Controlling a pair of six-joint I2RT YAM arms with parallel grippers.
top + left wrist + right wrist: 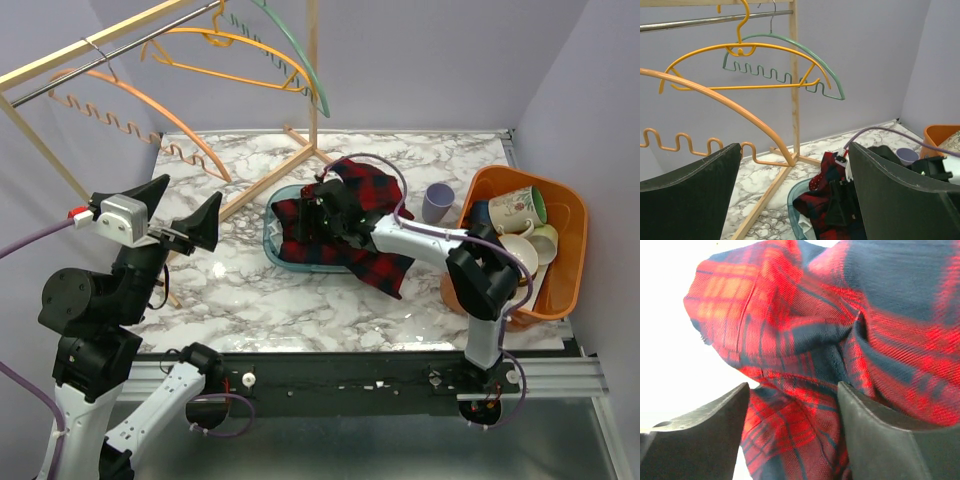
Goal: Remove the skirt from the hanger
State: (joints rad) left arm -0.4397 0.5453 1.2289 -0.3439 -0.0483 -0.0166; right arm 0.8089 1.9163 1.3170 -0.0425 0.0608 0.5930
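Note:
The red and dark blue plaid skirt (pixel 378 188) lies crumpled in and over a pale blue basin (pixel 271 238) at the table's middle, with no hanger in it. It also shows in the left wrist view (pixel 824 201) and fills the right wrist view (pixel 840 315). My right gripper (pixel 318 206) is low over the skirt, its jaws wide apart with fabric bulging between them (pixel 792 387). My left gripper (pixel 180 207) is open and empty, raised at the left and facing the rack (pixel 794 150).
A wooden clothes rack (pixel 312 70) stands at the back left with bare orange (pixel 130 100), yellow (pixel 235 45) and green (pixel 300 60) hangers. An orange bin (pixel 565 260) of mugs sits at the right. A purple cup (pixel 437 203) stands beside it.

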